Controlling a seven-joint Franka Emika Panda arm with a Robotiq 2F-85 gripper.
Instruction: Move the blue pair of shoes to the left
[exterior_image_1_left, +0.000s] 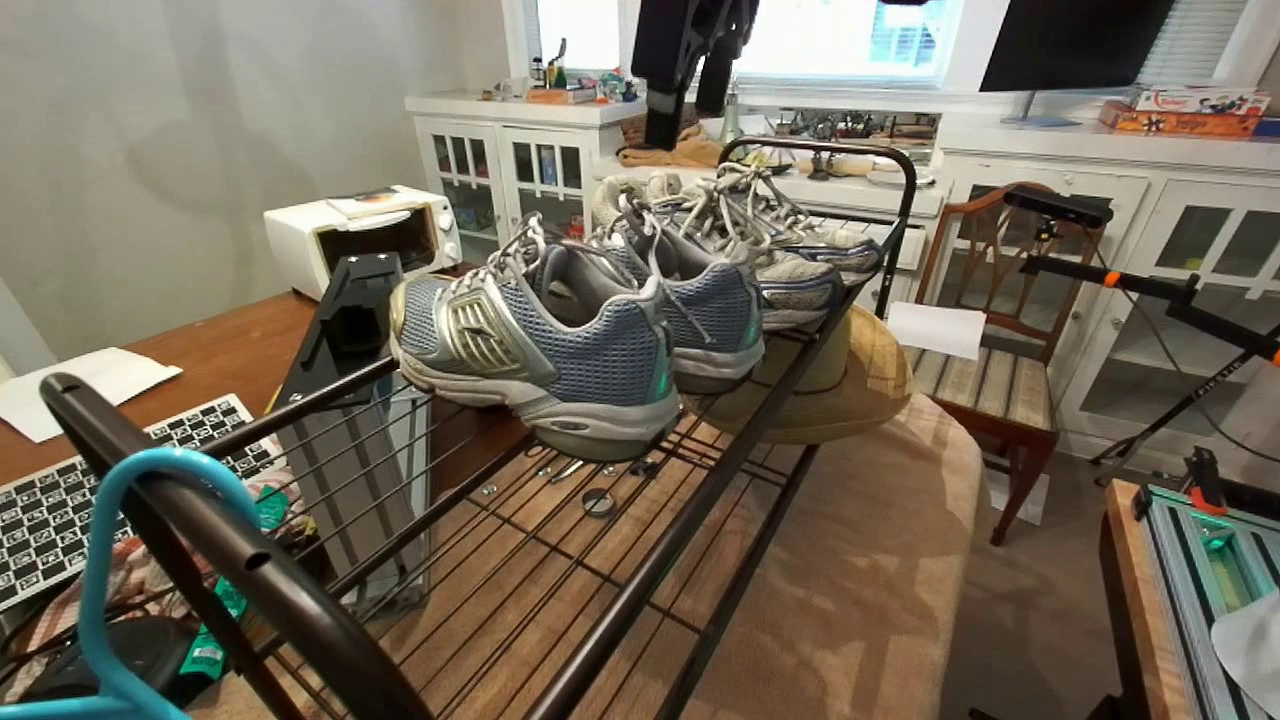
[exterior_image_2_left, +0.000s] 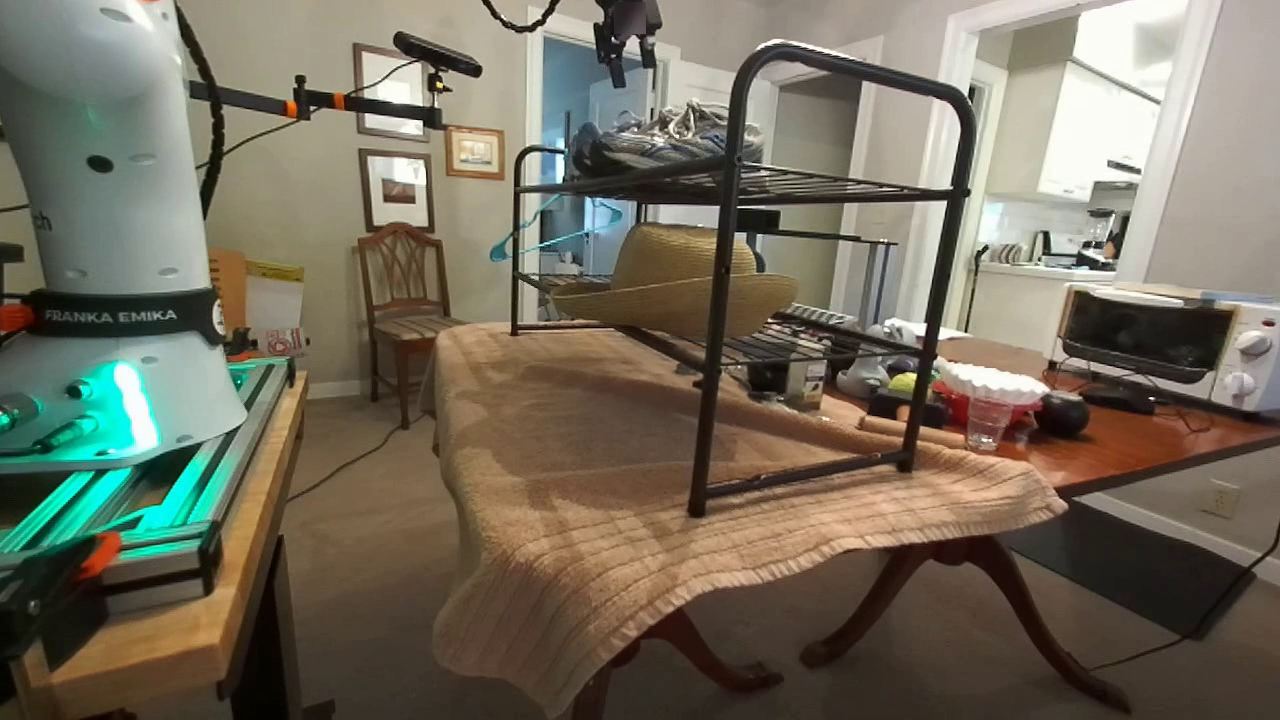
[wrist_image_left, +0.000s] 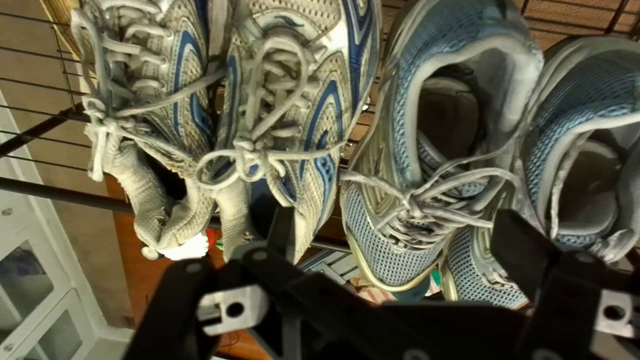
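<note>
The blue pair of shoes, blue-grey mesh with silver panels, yellowish toe edges and pale laces, stands on the black rack's top shelf. One blue shoe (exterior_image_1_left: 610, 345) is nearest in an exterior view, with its mate (exterior_image_1_left: 715, 300) beside it; both show in the wrist view (wrist_image_left: 415, 100) (wrist_image_left: 590, 95). In an exterior view the shoes (exterior_image_2_left: 670, 140) overlap and are hard to tell apart. My gripper (exterior_image_1_left: 688, 115) hangs above the shoes, also in an exterior view (exterior_image_2_left: 632, 68). In the wrist view its fingers (wrist_image_left: 395, 220) are spread wide with nothing held.
A whitish pair with blue stripes (wrist_image_left: 300, 55) stands beside the blue pair. The rack (exterior_image_1_left: 640, 600) has raised end bars. A blue hanger (exterior_image_1_left: 100, 560) hangs on one end bar. A straw hat (exterior_image_2_left: 680, 280) sits on the lower shelf. A toaster oven (exterior_image_2_left: 1150, 340) stands on the table.
</note>
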